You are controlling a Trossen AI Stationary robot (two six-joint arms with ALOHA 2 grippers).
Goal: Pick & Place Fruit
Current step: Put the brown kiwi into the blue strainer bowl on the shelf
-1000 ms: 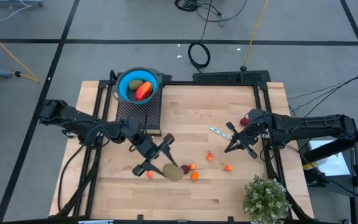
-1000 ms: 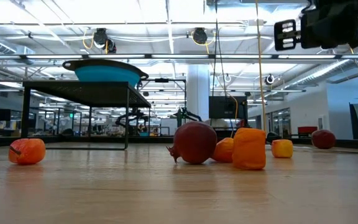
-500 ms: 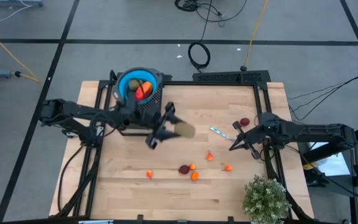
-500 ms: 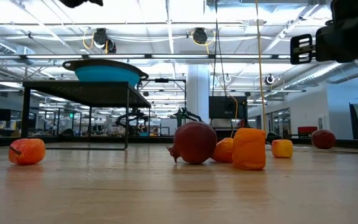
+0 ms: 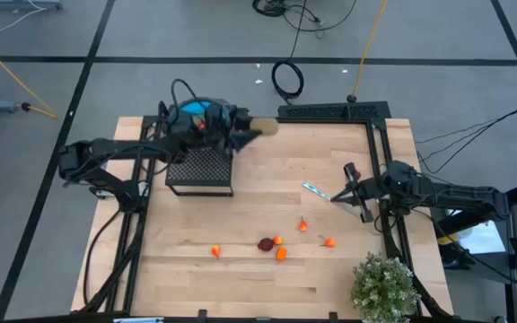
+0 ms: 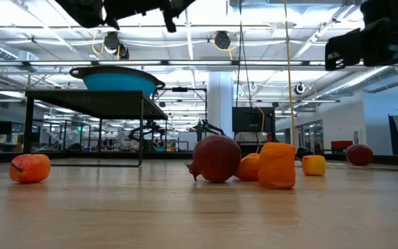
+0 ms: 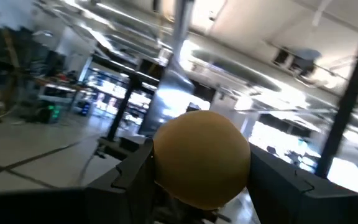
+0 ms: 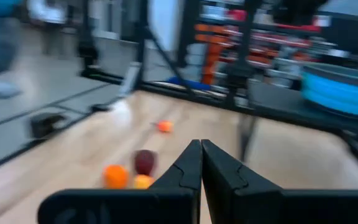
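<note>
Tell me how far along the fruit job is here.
Done: fruit already lies in the blue bowl on the rack. In hand: the left gripper holds the brownish oval fruit up beside the bowl, not yet released. Left: the dark red fruit and small orange pieces on the table. The right gripper waits shut at the table's right edge.

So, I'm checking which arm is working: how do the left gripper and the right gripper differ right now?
The left gripper is raised beside the blue bowl, while the right gripper hovers lower, well above the table near the silvery utensil. The left gripper's fingers clamp a brownish-green oval fruit; the right gripper's fingers are shut on nothing. Both are dark two-finger grippers.
</note>
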